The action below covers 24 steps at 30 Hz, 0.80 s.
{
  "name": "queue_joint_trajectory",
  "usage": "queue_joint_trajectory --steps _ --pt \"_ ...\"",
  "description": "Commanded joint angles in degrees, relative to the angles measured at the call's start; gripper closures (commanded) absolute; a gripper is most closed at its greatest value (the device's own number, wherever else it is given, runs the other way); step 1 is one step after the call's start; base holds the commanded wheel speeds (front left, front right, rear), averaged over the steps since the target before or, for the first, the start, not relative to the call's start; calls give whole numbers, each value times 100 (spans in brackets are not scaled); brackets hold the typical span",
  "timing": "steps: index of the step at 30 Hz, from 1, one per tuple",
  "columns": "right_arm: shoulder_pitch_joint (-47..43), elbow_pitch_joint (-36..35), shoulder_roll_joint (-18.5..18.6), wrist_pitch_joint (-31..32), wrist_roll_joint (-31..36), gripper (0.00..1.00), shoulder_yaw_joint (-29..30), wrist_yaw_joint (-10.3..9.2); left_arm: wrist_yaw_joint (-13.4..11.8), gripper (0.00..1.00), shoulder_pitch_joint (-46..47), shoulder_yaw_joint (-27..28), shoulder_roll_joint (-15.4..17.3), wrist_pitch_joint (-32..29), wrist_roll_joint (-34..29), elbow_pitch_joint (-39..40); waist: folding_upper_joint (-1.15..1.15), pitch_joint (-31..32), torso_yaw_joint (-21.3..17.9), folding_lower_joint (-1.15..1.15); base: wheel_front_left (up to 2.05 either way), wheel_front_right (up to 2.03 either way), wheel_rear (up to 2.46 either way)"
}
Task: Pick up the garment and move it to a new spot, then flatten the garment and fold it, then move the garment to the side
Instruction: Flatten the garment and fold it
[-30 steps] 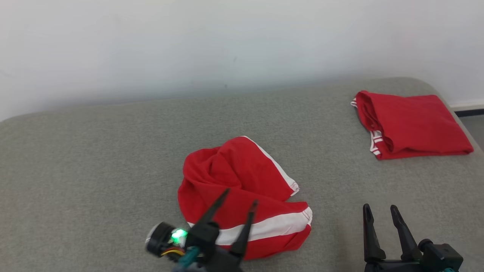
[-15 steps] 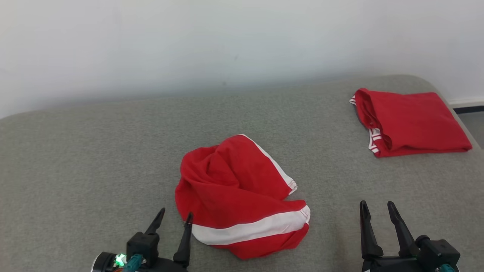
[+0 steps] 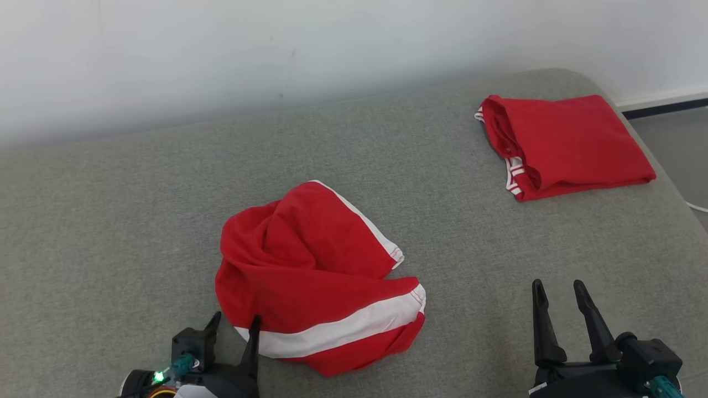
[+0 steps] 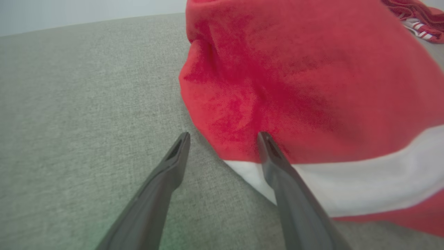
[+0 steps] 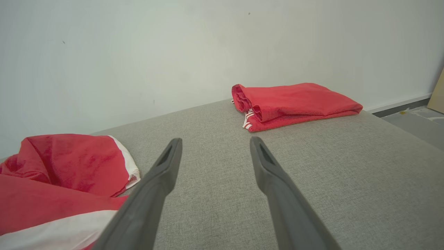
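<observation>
Now the crumpled red white-striped garment [image 3: 310, 276] is found heaped near the middle of the grey woven surface [image 3: 110, 221]. The left gripper [image 4: 223, 133] is held apart at its near-left edge: one jaw is over the red cloth, the other over the bare surface, and nothing is clamped. The right gripper [image 3: 557, 283] is spread and empty, well apart from the heap. If the jaws are shut here, only a thin fold may be caught, and the cloth could slip out when lifted. Several layers could be pinched together, so flattening would be made harder. The folded red garment [image 3: 564, 146] at the far right could be disturbed if the new spot is chosen too near.
</observation>
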<state>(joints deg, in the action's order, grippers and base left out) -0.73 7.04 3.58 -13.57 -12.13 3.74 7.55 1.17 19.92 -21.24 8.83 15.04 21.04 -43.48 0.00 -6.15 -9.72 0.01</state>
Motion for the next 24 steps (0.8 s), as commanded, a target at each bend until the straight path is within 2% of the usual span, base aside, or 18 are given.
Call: queue_joint_trajectory --steps 1,2,3,4,7,15,19,24 --pt "49 -19 3 5 34 0 10 -15 51 0 73 34 -50 18 44 -80 0 -49 -53 -1 0 0 0" --pt "46 -18 2 5 38 0 16 -15 118 41 127 72 -90 18 97 -159 0 -47 -53 -1 0 0 0" --pt "43 -24 -1 -1 39 0 17 -15 186 96 175 90 -132 18 121 -215 0 -38 -47 -1 0 0 0" --pt "36 -29 -2 -8 43 0 16 -15 234 100 189 93 -165 18 125 -259 0 -23 -36 -1 0 0 0" --pt "-28 -42 -11 -24 44 0 46 -15 233 100 268 215 -180 19 3 -66 0 44 67 -1 0 0 0" --pt "-181 27 -42 -60 -42 0 11 -15 -26 100 -230 521 -9 19 -618 1173 0 307 630 -1 0 0 0" --pt "-230 101 -52 -74 -79 0 -45 -15 -57 100 -662 253 38 19 -969 1693 0 402 893 -1 0 0 0" --pt "-192 167 -63 -103 -95 0 -144 -15 175 100 -983 -441 -215 -139 -1216 1807 0 431 999 -1 0 0 0"
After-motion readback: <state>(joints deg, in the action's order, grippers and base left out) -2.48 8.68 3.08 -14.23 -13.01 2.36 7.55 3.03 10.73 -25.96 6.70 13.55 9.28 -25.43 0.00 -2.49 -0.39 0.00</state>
